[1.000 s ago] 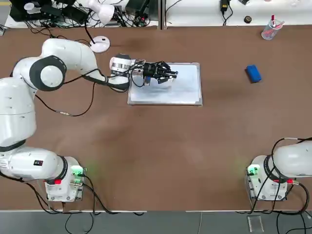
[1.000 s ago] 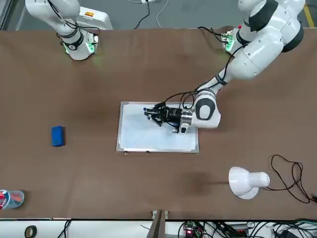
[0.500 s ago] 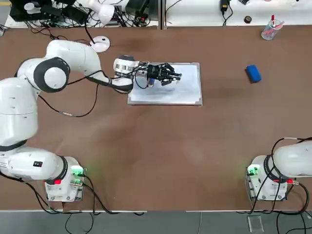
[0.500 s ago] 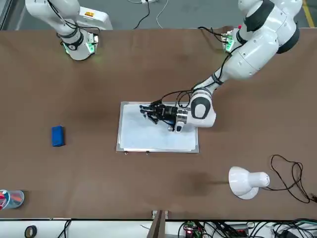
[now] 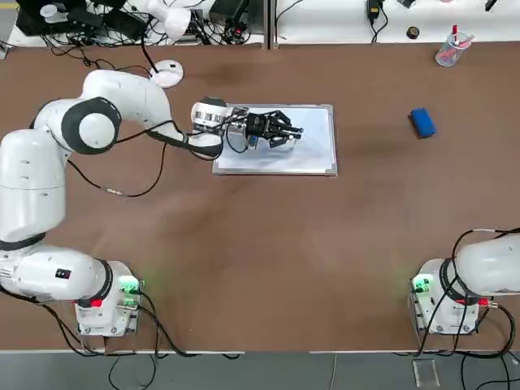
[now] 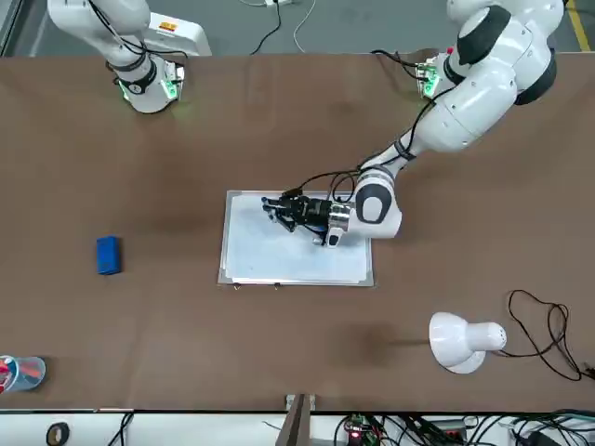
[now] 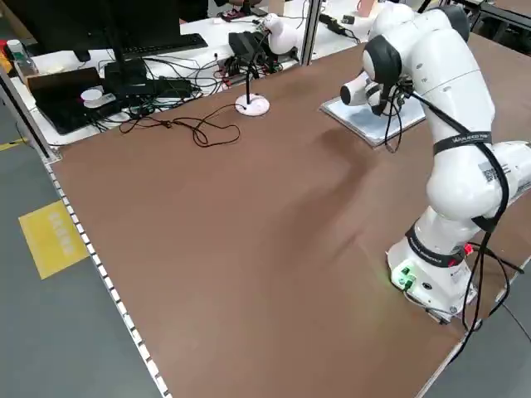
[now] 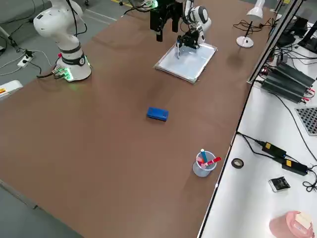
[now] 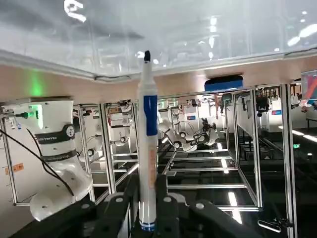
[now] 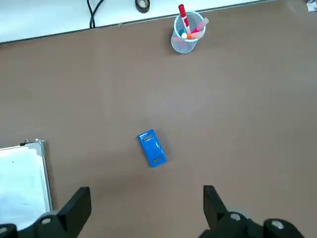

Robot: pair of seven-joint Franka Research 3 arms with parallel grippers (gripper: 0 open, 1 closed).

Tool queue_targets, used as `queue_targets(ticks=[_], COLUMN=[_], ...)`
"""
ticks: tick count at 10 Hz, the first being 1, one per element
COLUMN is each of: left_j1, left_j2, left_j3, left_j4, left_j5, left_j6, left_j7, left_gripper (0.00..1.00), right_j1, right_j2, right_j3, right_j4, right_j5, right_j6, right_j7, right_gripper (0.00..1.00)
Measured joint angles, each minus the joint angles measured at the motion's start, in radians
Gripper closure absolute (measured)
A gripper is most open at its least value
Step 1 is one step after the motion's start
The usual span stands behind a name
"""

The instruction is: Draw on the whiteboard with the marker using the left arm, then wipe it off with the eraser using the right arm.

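Observation:
The whiteboard (image 5: 313, 150) lies flat at the far middle of the table, also seen from across (image 6: 279, 260). My left gripper (image 5: 286, 130) reaches sideways over its middle and is shut on the marker (image 9: 147, 148), a slim white pen with a blue band. The marker's dark tip points at the board's glossy surface (image 9: 208, 29); I cannot tell whether it touches. The blue eraser (image 5: 422, 122) lies on the table well to the right of the board. High above the eraser (image 10: 151, 148), my right gripper (image 10: 144, 206) is open and holds nothing.
A clear cup of pens (image 5: 449, 49) stands at the far right corner. A white desk lamp (image 5: 166, 49) with its round base and cable sits at the far left, behind the left arm. Both arm bases stand at the near edge.
The left gripper has slid a little to the right over the whiteboard with the marker still in it. The right arm has moved down a little, and the eraser has not moved.

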Motion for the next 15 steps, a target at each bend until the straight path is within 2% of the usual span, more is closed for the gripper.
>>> queue_targets(ticks=[10, 15], left_j1=[0.008, 0.023], left_j2=[0.011, 0.002], left_j3=[0.033, 0.036], left_j4=[0.033, 0.021], left_j5=[0.0, 0.0], left_j6=[-0.02, -0.02], left_j7=[0.016, 0.016], left_gripper=[0.82, 0.82], right_j1=[0.002, 0.003], right_j2=[-0.001, -0.001], right_j3=[0.002, 0.003], right_j4=[-0.023, -0.023], right_j5=[0.019, 0.019], right_j6=[0.016, 0.015], right_j7=[0.004, 0.004], right_gripper=[0.0, 0.0])
